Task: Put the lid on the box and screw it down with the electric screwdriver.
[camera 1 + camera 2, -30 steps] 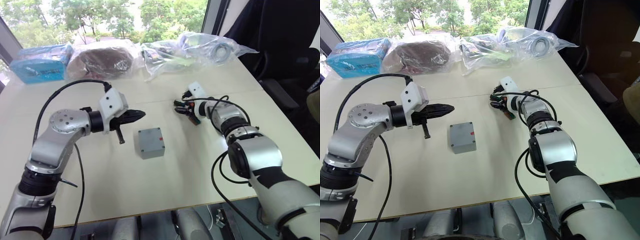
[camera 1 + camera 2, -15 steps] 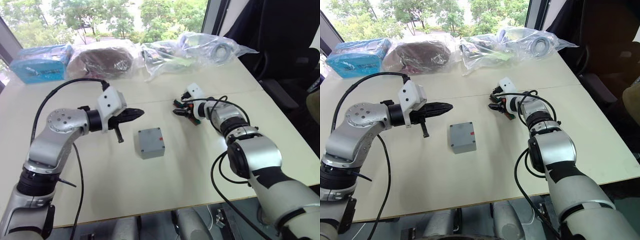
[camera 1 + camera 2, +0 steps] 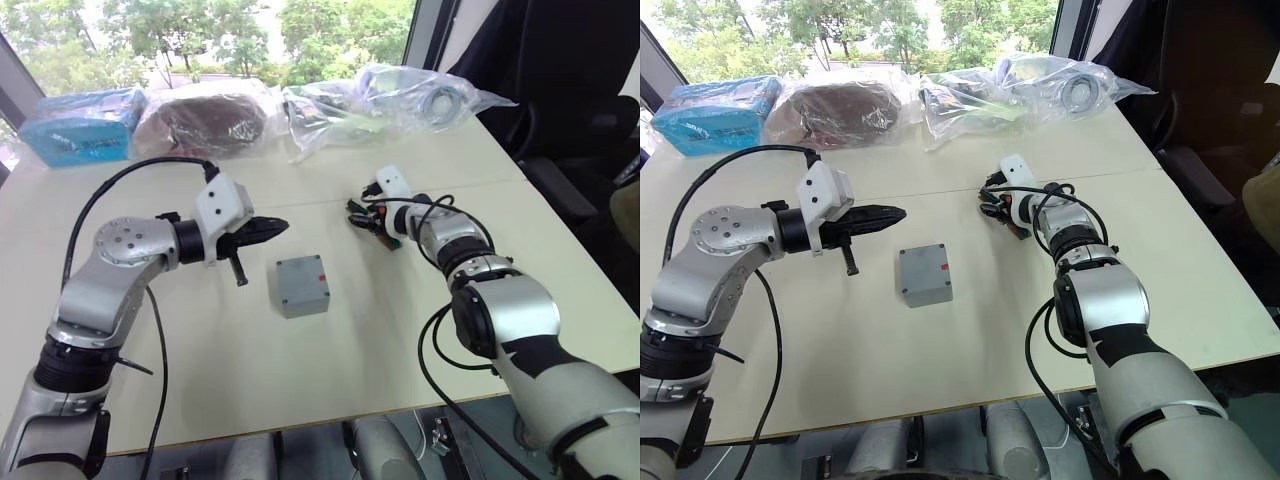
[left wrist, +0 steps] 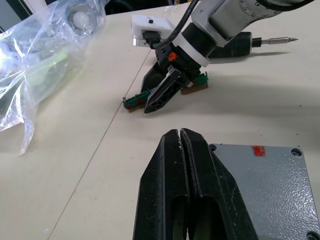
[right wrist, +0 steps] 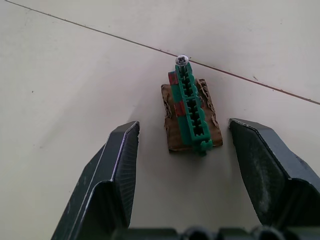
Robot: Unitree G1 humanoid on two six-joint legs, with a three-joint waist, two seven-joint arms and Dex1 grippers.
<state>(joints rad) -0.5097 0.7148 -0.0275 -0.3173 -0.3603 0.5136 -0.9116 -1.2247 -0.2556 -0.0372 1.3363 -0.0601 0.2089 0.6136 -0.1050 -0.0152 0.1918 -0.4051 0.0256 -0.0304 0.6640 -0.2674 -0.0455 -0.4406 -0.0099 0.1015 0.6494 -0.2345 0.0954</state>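
From the head views, the lidded square grey plastic box [image 3: 302, 285] sat mid-tabletop [image 3: 250, 380], just right of the left claw [image 3: 272, 229]. The left wrist view showed that claw clenched on nothing, the box close beneath it, and the dark pen-shaped electric screwdriver [image 4: 239, 42] lying beyond the right claw [image 4: 161, 95]. The right wrist view showed that claw released, straddling a small green terminal strip [image 5: 190, 111]

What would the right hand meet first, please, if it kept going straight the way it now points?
Most likely the green connector strip on its brown scrap: it lies straight ahead between the open fingers of the right hand, though the gap to it is hard to judge.
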